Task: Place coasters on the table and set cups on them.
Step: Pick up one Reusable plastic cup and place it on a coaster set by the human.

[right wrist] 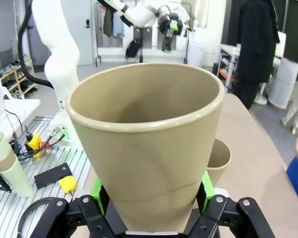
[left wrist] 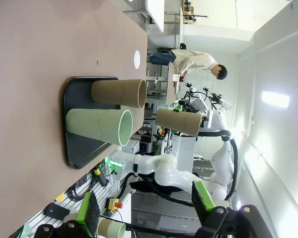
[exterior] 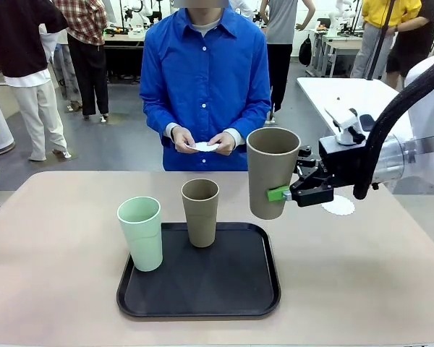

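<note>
right gripper [exterior: 283,194] clamped on brown cup [exterior: 273,172], upright in the air right of tray [exterior: 231,283] | left gripper [left wrist: 145,208] jaws apart, empty | green cup [exterior: 141,233], second brown cup [exterior: 200,212] on tray | coaster [exterior: 340,207] on table [exterior: 58,275] | another coaster [exterior: 202,147] in person's hands

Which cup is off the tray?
The taupe cup held up by the right gripper; the mint cup and other taupe cup stand on the tray.
</note>
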